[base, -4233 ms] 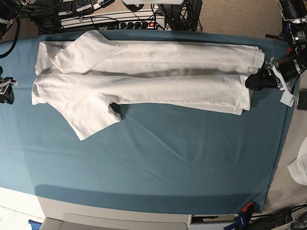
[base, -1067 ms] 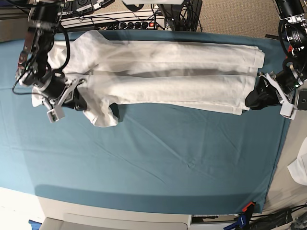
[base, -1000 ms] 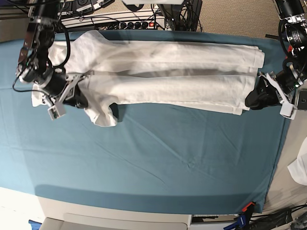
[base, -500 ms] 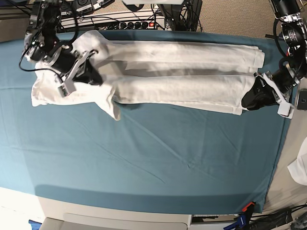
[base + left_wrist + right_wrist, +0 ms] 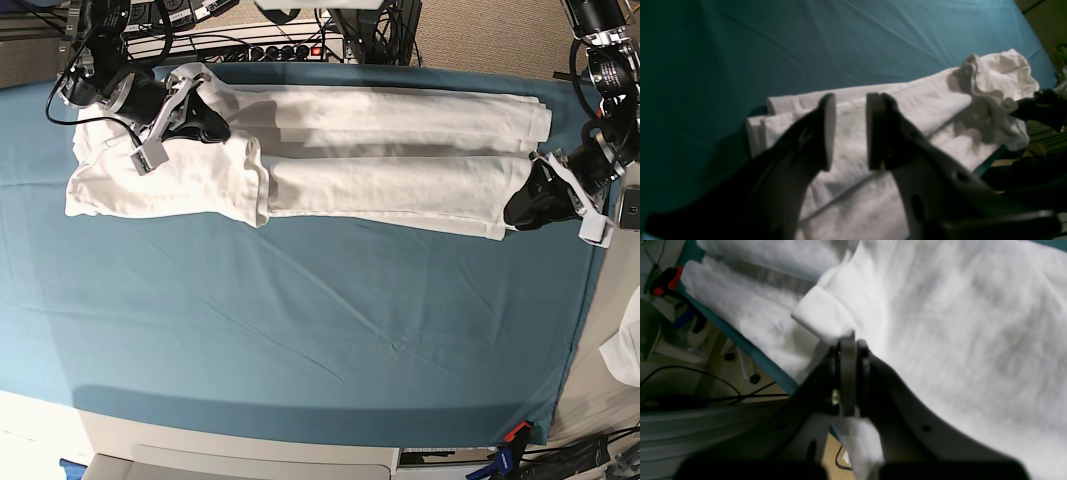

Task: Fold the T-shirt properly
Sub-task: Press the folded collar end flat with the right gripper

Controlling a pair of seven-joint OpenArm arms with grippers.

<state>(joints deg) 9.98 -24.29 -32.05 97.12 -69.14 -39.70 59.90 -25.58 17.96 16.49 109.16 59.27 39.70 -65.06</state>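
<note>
The white T-shirt (image 5: pixel 380 180) lies as a long folded band across the far part of the teal cloth. My right gripper (image 5: pixel 214 128) is over the shirt's sleeve end, on the base view's left. In the right wrist view that gripper (image 5: pixel 847 340) is shut on a fold of the T-shirt (image 5: pixel 957 323), and a doubled cuff bulges just past its tips. My left gripper (image 5: pixel 516 211) sits at the hem end. The left wrist view shows it (image 5: pixel 848 131) open well above the layered hem of the T-shirt (image 5: pixel 940 110), with nothing between its fingers.
The teal cloth sheet (image 5: pixel 320 330) covers the table. A power strip and cables (image 5: pixel 270 50) run along the far edge. A white fabric scrap (image 5: pixel 625 355) hangs at the right border, and a small dark device (image 5: pixel 630 208) sits beyond the left gripper.
My right gripper has carried the front sleeve up and to the right, laying it over the shirt body. The sleeve no longer sticks out toward the front. The left gripper has barely shifted.
</note>
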